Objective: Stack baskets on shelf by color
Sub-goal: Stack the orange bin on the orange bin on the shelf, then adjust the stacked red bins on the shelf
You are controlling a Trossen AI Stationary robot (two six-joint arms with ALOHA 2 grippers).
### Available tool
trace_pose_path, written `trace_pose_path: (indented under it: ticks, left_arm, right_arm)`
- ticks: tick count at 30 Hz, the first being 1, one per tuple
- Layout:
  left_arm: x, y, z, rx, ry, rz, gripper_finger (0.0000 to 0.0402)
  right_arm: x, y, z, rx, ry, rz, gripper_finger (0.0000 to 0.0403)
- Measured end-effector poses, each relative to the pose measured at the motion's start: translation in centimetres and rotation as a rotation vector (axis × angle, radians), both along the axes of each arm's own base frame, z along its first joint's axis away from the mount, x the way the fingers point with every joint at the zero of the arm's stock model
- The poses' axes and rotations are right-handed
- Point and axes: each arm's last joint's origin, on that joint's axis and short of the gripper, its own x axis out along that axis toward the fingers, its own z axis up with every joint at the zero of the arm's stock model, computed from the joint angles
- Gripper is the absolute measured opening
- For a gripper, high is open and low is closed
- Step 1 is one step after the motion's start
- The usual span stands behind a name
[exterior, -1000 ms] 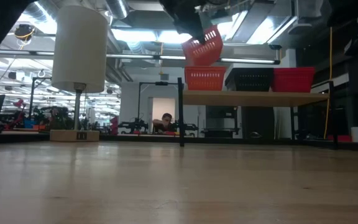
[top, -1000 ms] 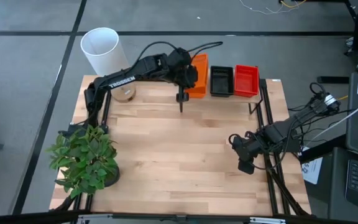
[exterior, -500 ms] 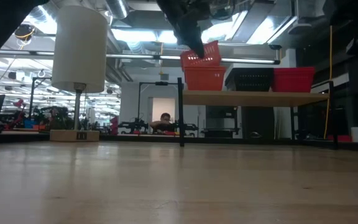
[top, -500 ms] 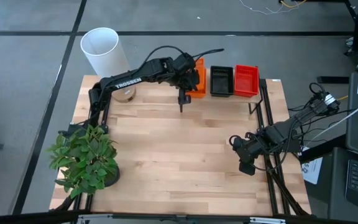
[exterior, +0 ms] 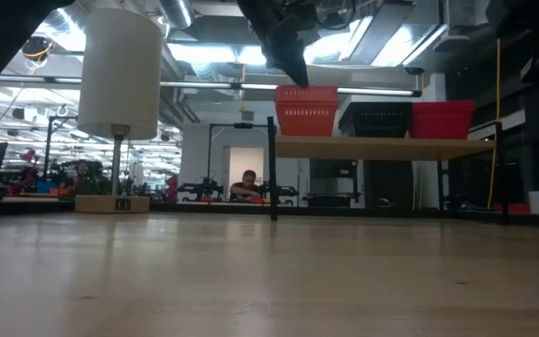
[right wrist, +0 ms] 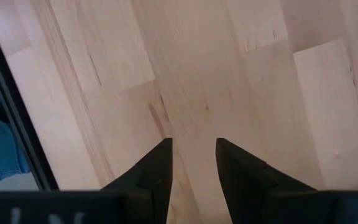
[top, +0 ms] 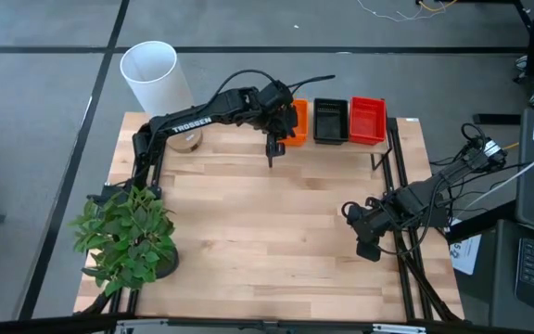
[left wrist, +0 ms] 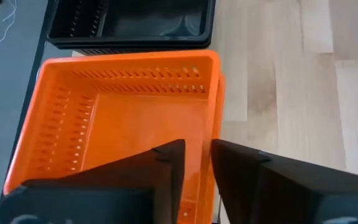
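Note:
A low shelf (top: 392, 139) with a light plank top (exterior: 382, 147) stands at the table's far edge. On it, side by side, are an orange stack (exterior: 307, 110), a black stack (top: 330, 121) (exterior: 377, 119) and a red stack (top: 367, 121) (exterior: 443, 119). My left gripper (top: 281, 116) (left wrist: 196, 149) is over the top orange basket (top: 297, 122) (left wrist: 123, 118), opening at its wall. The black basket (left wrist: 135, 22) lies just beyond it. My right gripper (top: 364, 227) (right wrist: 192, 146) waits open over bare wood near the table's right edge. My left gripper is letting go of the top orange basket at its short end wall (left wrist: 215, 134), the one toward the table's near edge. One finger (left wrist: 166, 168) is inside the basket and the other (left wrist: 238, 171) outside. It comes from above. The basket sits level on the orange basket below (left wrist: 222, 99).
A tall white cylinder (top: 151, 74) (exterior: 118, 75) stands at the far left corner, and a potted plant (top: 128, 237) near the left edge. The shelf's black legs (top: 270, 153) (exterior: 271, 178) reach down to the table. A person (exterior: 249, 183) shows far off in the room.
My left gripper has moved down toward the shelf, carrying the orange basket. A second ago the basket hung tilted above the orange stack; now it is level and set into that stack. The right arm has kept still.

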Motion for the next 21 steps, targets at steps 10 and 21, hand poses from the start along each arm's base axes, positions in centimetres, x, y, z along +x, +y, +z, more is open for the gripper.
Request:
trace_pose_path:
  ticks: [10, 21]
  left_arm:
    - [0.3, -1.0, 1.2, 0.036, -0.060, -0.007, 0.0094]
    - [0.7, -3.6, 1.8, -0.066, -0.113, -0.064, 0.0094]
  right_arm:
    - [0.0, 0.0, 0.0, 0.000, 0.000, 0.000, 0.0123]
    - [-0.1, 0.1, 0.0, 0.042, 0.024, 0.045, 0.0123]
